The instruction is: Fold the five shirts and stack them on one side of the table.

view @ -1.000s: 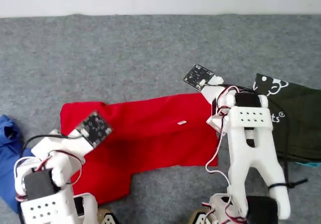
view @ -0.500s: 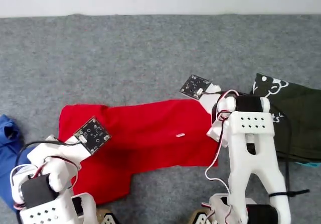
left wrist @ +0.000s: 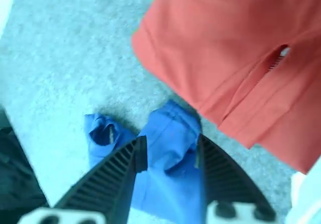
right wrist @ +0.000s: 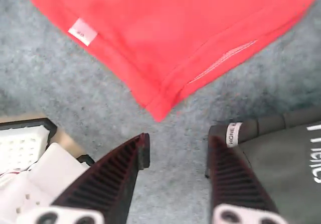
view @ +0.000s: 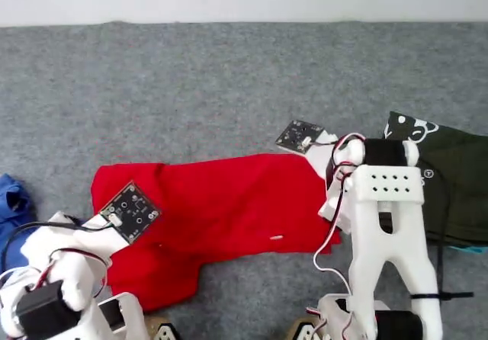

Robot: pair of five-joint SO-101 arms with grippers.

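table (view: 229, 73): grey, felt-like; bears every shirt.
red shirt (view: 229, 203): spread across the near middle, between my two arms. Its fold is, I judge, the step in hand and not yet finished.
dark green shirt (view: 450, 180): right edge, seemingly folded; probably the stack's start.
blue shirt (left wrist: 170, 133): crumpled at the left edge, unfolded.
right pincer (right wrist: 178, 143): wide open, empty, over bare table just beside the red shirt's corner. Next it must pinch that hem.
left pincer (left wrist: 170, 146): wide open, empty, over the blue shirt; needs the red edge beside it.
white tag (right wrist: 83, 31): on the red shirt.
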